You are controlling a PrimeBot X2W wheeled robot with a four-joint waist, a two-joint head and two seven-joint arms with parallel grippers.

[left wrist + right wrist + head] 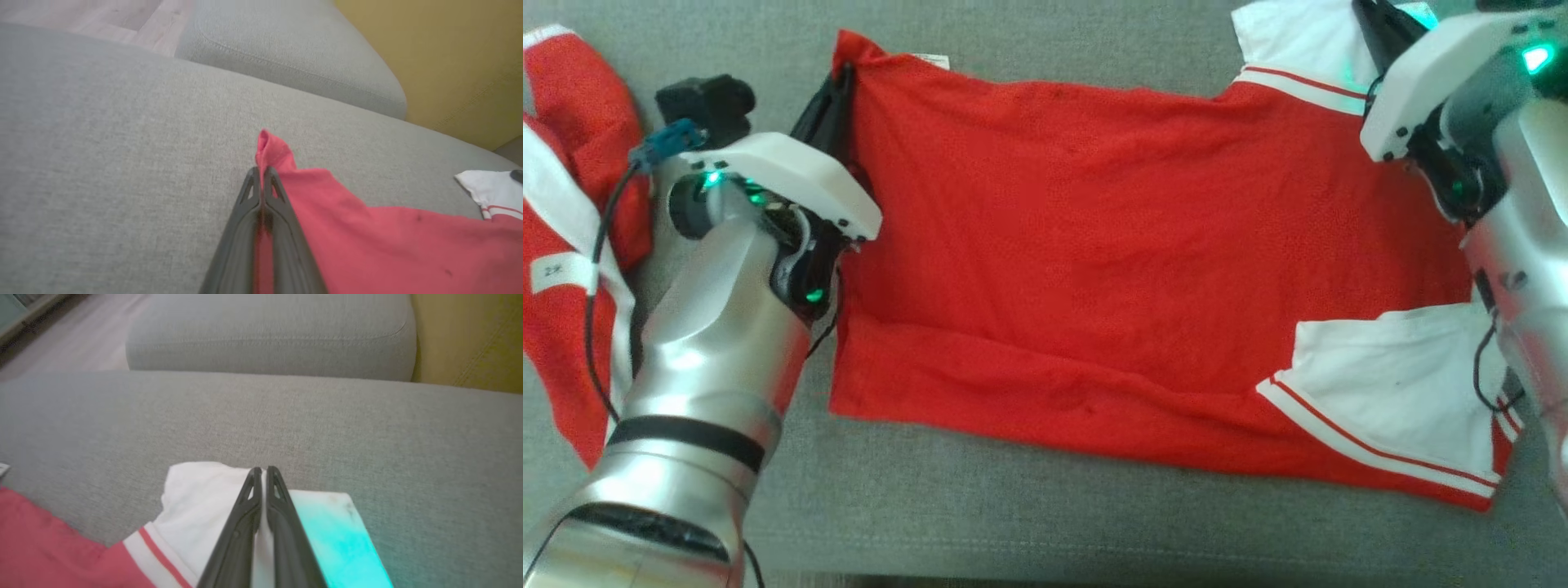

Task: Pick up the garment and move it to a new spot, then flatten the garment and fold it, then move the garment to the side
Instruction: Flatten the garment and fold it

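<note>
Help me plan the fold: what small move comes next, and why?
Probably lift both ends slightly and draw the far edge nearer. The shirt lies spread; the left gripper is shut on its red corner, the right gripper on a white sleeve.

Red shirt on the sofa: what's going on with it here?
The robot is working on a red T-shirt with white sleeves, spread sideways across a grey sofa cushion. Its left gripper is shut on the shirt's far hem corner, and its right gripper is shut on the far white sleeve. Both far ends are pinched, so a fold or pull looks about to begin. Another red-and-white garment lies bunched at the left.
</note>
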